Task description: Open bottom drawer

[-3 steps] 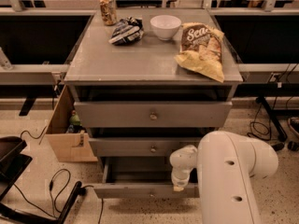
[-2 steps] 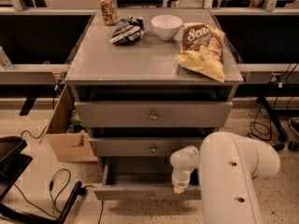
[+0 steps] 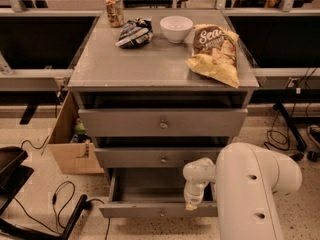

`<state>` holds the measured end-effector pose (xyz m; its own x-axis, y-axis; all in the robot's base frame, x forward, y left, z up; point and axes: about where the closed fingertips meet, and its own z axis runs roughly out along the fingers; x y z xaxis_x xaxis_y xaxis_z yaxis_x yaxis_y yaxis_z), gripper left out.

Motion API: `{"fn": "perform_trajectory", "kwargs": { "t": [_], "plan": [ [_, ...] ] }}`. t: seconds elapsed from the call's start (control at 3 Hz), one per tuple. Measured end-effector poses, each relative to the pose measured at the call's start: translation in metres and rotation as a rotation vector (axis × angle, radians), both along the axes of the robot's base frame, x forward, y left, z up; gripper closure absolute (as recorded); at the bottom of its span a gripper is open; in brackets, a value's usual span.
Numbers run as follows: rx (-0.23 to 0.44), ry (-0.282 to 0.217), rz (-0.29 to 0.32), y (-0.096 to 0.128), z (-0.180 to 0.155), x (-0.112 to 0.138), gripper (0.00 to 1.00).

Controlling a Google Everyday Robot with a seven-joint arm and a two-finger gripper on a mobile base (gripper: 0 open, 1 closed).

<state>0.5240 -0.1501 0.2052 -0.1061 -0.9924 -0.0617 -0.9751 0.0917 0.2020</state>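
Bottom drawer [image 3: 135,211], lowest of three beneath the table [image 3: 150,66], stands pulled out, its grey interior exposed. Gripper [image 3: 192,203] hangs over the drawer front's right part; whether it grips cannot be told.

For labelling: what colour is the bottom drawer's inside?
Grey inside the bottom drawer, camera view; the tool hangs over its front.

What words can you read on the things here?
"Sea": on the yellow chip bag; the rest of the name can't be made out.
Soda can: label too blurred to read.
Dark snack bag: print too blurred to read.
End effector, down over the open bottom drawer: no words on either.
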Motion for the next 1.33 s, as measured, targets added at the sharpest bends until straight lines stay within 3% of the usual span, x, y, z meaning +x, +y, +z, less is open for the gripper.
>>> {"fn": "perform_trajectory", "kwargs": {
  "t": [1.0, 1.33],
  "plan": [
    [0.011, 0.033, 0.001, 0.0018, 0.0003, -0.0046, 1.0],
    [0.011, 0.033, 0.001, 0.0022, 0.0003, -0.0023, 0.82]
  ]
}}
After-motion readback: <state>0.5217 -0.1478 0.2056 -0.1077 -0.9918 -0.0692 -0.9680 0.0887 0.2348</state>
